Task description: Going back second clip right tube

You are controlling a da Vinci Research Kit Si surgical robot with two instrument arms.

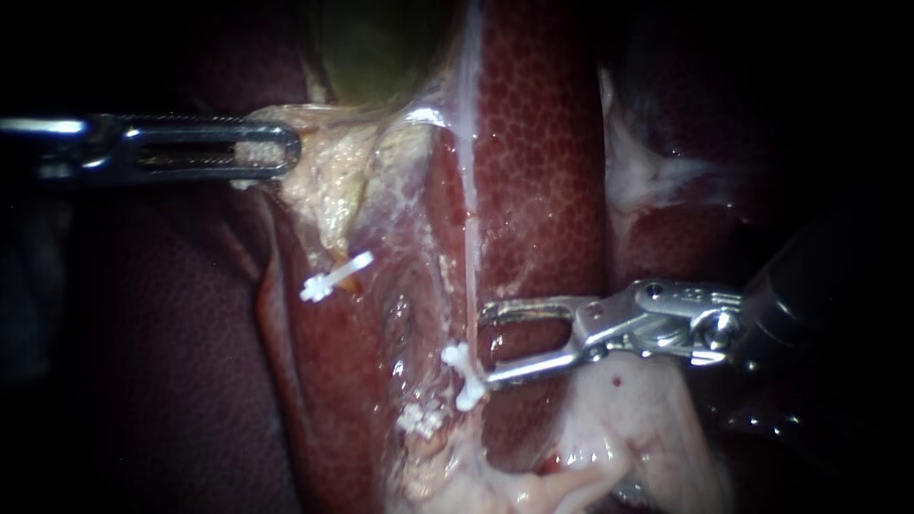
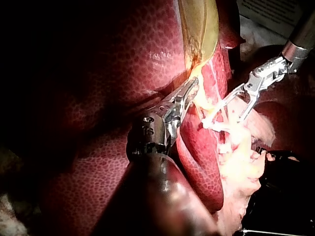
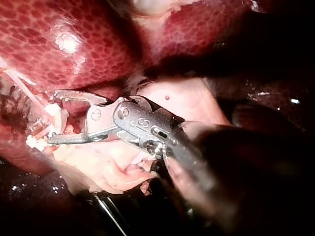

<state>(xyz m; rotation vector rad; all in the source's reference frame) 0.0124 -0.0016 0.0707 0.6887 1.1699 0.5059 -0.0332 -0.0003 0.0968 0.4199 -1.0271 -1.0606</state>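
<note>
left instrument (image 1: 281,152): jaws pinching pale tissue (image 1: 324,181) below the gallbladder (image 1: 371,48) and holding it out sideways, likely to keep the field stretched over the liver (image 1: 543,143).
right tube (image 1: 468,247): thin white strand running down the middle. it carries two white clips at its low end, upper clip (image 1: 455,357) and lower clip (image 1: 467,398), close together.
right instrument (image 1: 484,347): jaws spread, nothing gripped. tips just beside the right tube at the clips, lower jaw touching the lower clip. judged ready to back straight out without snagging either clip.
left-tube clips (image 1: 335,276): one well apart at upper left, more on the lower stump, just lower left of the right tube's clips.
</note>
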